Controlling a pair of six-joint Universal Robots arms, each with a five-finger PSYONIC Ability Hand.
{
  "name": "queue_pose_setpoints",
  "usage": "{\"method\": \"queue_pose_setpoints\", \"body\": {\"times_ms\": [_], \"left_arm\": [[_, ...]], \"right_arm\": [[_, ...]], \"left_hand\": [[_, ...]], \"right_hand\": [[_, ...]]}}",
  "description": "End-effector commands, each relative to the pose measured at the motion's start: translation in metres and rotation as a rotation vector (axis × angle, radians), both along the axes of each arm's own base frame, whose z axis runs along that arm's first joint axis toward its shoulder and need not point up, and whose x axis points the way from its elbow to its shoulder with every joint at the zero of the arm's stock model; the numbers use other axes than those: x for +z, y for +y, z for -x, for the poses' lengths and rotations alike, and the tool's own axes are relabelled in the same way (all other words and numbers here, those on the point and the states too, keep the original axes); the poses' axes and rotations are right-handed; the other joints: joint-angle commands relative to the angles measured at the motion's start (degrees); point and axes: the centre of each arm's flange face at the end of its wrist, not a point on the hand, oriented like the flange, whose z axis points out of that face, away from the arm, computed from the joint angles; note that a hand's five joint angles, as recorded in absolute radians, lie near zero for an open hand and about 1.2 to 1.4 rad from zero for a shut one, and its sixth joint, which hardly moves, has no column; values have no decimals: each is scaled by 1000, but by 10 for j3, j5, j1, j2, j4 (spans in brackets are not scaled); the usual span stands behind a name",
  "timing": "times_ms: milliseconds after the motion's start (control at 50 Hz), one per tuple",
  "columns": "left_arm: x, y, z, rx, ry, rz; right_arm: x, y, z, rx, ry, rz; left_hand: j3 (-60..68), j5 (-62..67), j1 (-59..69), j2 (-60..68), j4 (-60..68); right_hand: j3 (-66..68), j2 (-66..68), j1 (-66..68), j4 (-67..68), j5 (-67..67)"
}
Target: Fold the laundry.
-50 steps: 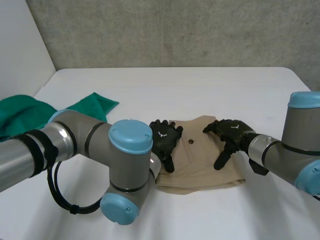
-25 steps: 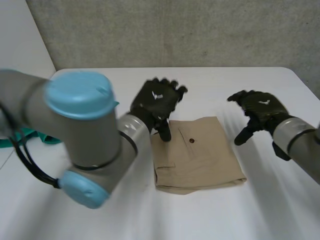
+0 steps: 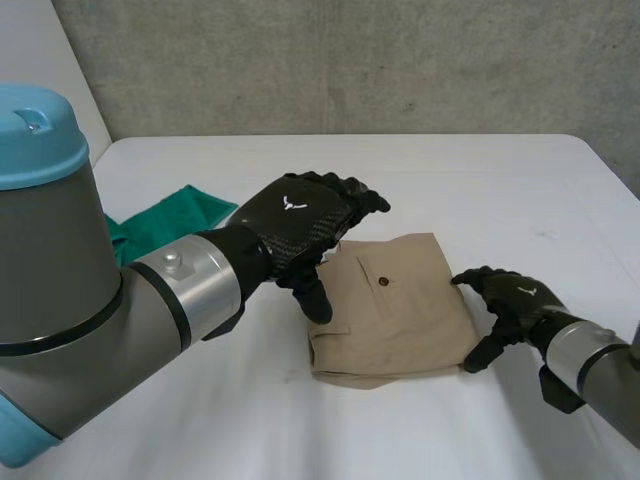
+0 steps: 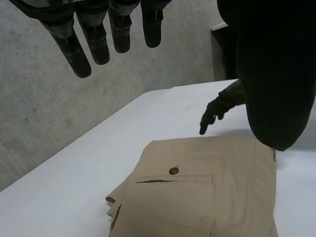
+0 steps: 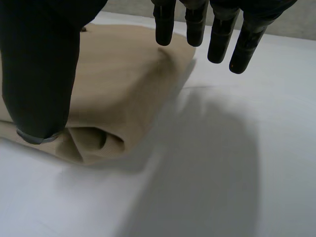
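Folded tan shorts (image 3: 400, 305) with a button pocket lie in a neat square in the middle of the white table (image 3: 480, 180). My left hand (image 3: 300, 225) hovers above their left edge, fingers straight and spread, holding nothing. In the left wrist view the shorts (image 4: 207, 192) lie under that hand's palm, its fingers (image 4: 96, 39) straight. My right hand (image 3: 510, 300) is low at the shorts' right edge, open, its thumb near the front right corner. The right wrist view has the folded edge (image 5: 113, 103) below the thumb (image 5: 42, 74), apart from the straight fingers (image 5: 217, 29).
A green cloth (image 3: 165, 220) lies at the table's left, partly behind my left arm (image 3: 90, 330). A grey concrete wall (image 3: 350, 60) stands behind the table. My right hand (image 4: 215, 108) shows beyond the shorts in the left wrist view.
The left hand has lifted off the shorts. The left hand rose and now hovers over their left edge; the right hand swung out, then came down beside their right edge.
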Motion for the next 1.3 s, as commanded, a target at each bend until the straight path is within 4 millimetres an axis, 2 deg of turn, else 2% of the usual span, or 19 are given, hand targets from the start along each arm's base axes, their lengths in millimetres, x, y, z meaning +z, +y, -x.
{"method": "queue_pose_setpoints", "body": {"times_ms": [20, 240, 360, 440, 580, 640, 700, 900, 1020, 1060, 1080, 1140, 1160, 1220, 1240, 1280, 1300], "left_arm": [[-3, -1, 0, 5, -6, -4], [-4, -4, 0, 10, 5, 10], [-5, -5, 0, 11, 8, 14], [-5, -6, -1, 16, 9, 13], [-5, -8, -1, 21, 10, 14], [-5, -8, -1, 22, 8, 13], [-6, -8, -2, 22, 8, 11], [-7, -8, -2, 28, 18, -7], [-7, -8, -2, 32, 34, -22], [-7, -8, -1, 32, 35, -21], [-7, -8, -1, 32, 37, -21], [-7, -9, -1, 35, 38, -18], [-8, -10, -1, 35, 37, -19], [-9, -10, -1, 35, 36, -20], [-9, -10, -1, 36, 36, -23], [-10, -10, -1, 38, 38, -28], [-10, -10, -1, 38, 39, -29]], "right_arm": [[-14, -5, -20, 60, -2, 17], [-19, -12, -34, 86, -22, 19], [-20, -19, -40, 94, -34, 33], [-22, -27, -41, 82, -29, 43], [-17, -42, -43, 59, -23, 83], [-12, -53, -45, 58, -23, 120], [-3, -73, -50, 63, -26, 184], [1, -127, -56, 73, 16, 293], [8, -174, -42, 23, 15, 333], [9, -183, -40, 14, 13, 346], [8, -197, -33, -9, 15, 356], [6, -221, -15, -63, 23, 366], [6, -236, 1, -105, 28, 372], [2, -257, 25, -169, 43, 379], [3, -269, 40, -210, 49, 403], [6, -277, 52, -233, 50, 435], [6, -284, 64, -255, 54, 464]], "left_hand": [[-10, -16, 1, -6, -7], [-10, -16, 1, -6, -7], [-10, -16, 1, -6, -7], [-10, -16, 1, -6, -7], [-10, -16, 1, -6, -7], [-10, -16, 1, -6, -7], [-10, -16, 1, -6, -7], [-8, -14, 2, -4, -5], [-8, -14, 2, -4, -5], [-8, -14, 2, -4, -5], [-8, -14, 2, -4, -5], [-8, -14, 2, -4, -5], [-8, -14, 2, -4, -5], [-8, -14, 2, -4, -5], [-8, -14, 2, -4, -5], [-8, -14, 2, -4, -5], [-6, -13, 4, -3, -4]], "right_hand": [[3, 5, 26, -10, -16], [79, 81, 101, 66, 60], [239, 241, 261, 225, 220], [489, 491, 511, 476, 470], [678, 680, 700, 664, 659], [681, 683, 703, 667, 662], [681, 683, 703, 667, 662], [681, 683, 703, 667, 662], [681, 683, 703, 667, 662], [681, 683, 703, 667, 662], [681, 683, 703, 667, 662], [681, 683, 703, 667, 662], [681, 683, 703, 667, 662], [681, 683, 703, 667, 662], [681, 683, 703, 667, 662], [681, 683, 703, 667, 662], [681, 683, 703, 667, 662]]}}
